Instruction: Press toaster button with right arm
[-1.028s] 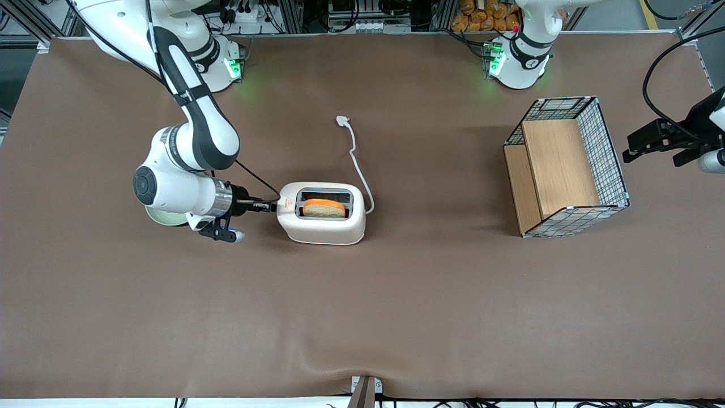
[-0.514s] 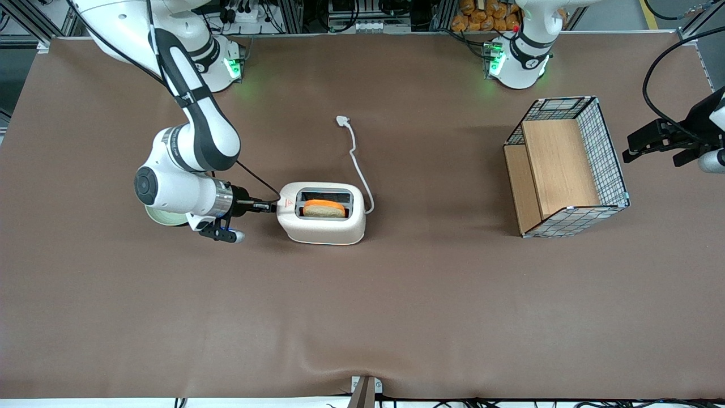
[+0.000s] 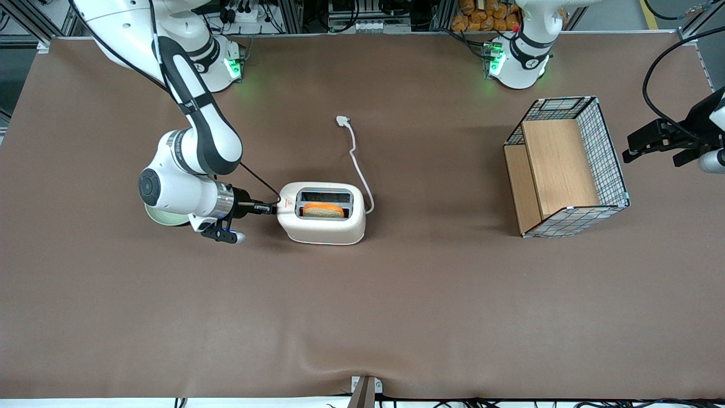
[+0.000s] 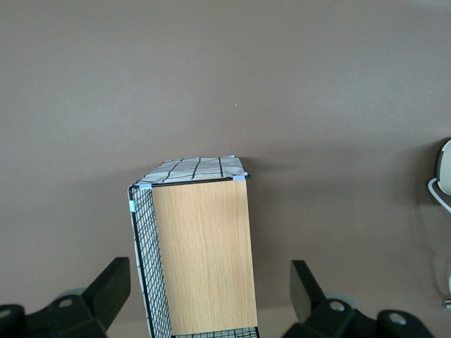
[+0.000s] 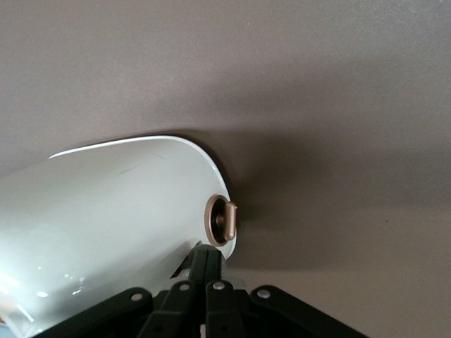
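Observation:
The cream-white toaster (image 3: 323,224) stands mid-table with a slice of bread (image 3: 323,210) sitting low in its top slot. My right arm (image 3: 192,141) reaches steeply down toward the table from the working arm's end. Its gripper (image 3: 273,208) is shut, with the tips against the toaster's narrow end face by the red triangle mark (image 3: 288,203). In the right wrist view the shut gripper (image 5: 206,255) touches the toaster (image 5: 120,211). The toaster button (image 5: 222,220), a small round copper-coloured knob, shows right beside the tips.
The toaster's white cord (image 3: 357,158) runs away from the front camera to a loose plug (image 3: 342,120). A wire basket with wooden panels (image 3: 566,170) (image 4: 201,253) lies toward the parked arm's end. A pale round object (image 3: 156,218) is partly hidden under my wrist.
The bread has sunk lower into the toaster's slot. My wrist has shifted slightly, and the gripper stays shut at the toaster's end face.

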Robot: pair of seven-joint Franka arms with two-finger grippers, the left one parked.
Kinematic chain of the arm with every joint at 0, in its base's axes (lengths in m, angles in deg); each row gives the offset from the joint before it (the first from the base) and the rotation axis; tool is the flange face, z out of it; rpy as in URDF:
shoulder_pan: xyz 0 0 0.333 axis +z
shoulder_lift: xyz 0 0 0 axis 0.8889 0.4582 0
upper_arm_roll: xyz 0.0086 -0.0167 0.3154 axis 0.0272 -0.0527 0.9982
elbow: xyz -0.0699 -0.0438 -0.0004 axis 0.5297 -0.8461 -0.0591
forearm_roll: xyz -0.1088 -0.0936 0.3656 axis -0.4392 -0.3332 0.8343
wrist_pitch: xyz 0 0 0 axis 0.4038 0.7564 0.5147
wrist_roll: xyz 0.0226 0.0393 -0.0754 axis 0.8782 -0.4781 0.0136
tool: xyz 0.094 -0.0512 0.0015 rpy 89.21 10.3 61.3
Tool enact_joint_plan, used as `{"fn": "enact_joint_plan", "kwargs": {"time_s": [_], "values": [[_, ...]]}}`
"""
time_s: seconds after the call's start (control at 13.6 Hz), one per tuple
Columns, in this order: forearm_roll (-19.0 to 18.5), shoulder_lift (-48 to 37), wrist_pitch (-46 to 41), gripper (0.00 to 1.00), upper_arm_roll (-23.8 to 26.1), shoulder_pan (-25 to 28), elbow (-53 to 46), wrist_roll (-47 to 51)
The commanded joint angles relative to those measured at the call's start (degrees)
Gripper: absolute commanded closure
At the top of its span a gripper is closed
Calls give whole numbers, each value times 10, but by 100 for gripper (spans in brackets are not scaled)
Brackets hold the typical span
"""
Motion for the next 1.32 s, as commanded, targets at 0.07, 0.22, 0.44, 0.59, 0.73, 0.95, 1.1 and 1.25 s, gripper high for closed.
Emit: {"fn": "enact_joint_plan", "kwargs": {"time_s": [0.07,0.22,0.44,0.59,0.73,0.95,1.1,1.25], "values": [[20,13,39,100,-3,18,19,-26],[20,18,49,100,-3,17,23,-36],[21,24,58,100,-3,25,24,-36],[21,28,63,100,-3,25,24,-37],[26,33,66,100,-2,27,24,-37],[52,35,67,100,-3,32,24,-50],[53,35,66,100,-3,34,24,-50],[53,35,66,100,-3,34,24,-50]]}}
